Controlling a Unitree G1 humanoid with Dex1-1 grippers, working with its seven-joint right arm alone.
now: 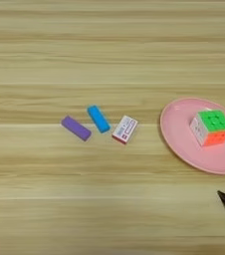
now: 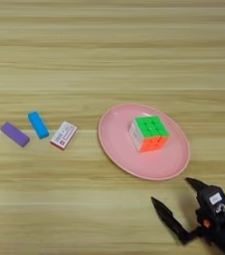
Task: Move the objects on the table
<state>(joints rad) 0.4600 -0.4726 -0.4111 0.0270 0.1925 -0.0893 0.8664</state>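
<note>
five objects: a purple bar [image 2: 15, 134], a blue bar [image 2: 38, 124], a white eraser [image 2: 63, 135], a puzzle cube [image 2: 149, 133] and a pink plate [image 2: 119, 149], all on the wooden table [image 2: 109, 55].
row on the left: the purple bar, blue bar and eraser lie flat in a loose line left of the plate, each slightly angled, near one another but not touching; the eraser is the nearest of the three to the plate, with bare wood between them.
cube: it sits inside the plate, a little toward the far side, green face up, with an orange face and a white face toward the camera.
why so placed: as a judgement, the plate looks like the collecting spot, since one object already rests in it while the three small pieces wait outside on the side away from the arm.
right gripper [image 2: 181, 204]: it hovers low at the near right corner, just in front of the plate's near rim (only one finger tip shows in the left eye view).
jaws: spread wide, the two black fingers well apart in a v; nothing is between them and they touch no object.
next reach: probably across or around the plate toward the eraser, taking care not to clip the rim.
</note>
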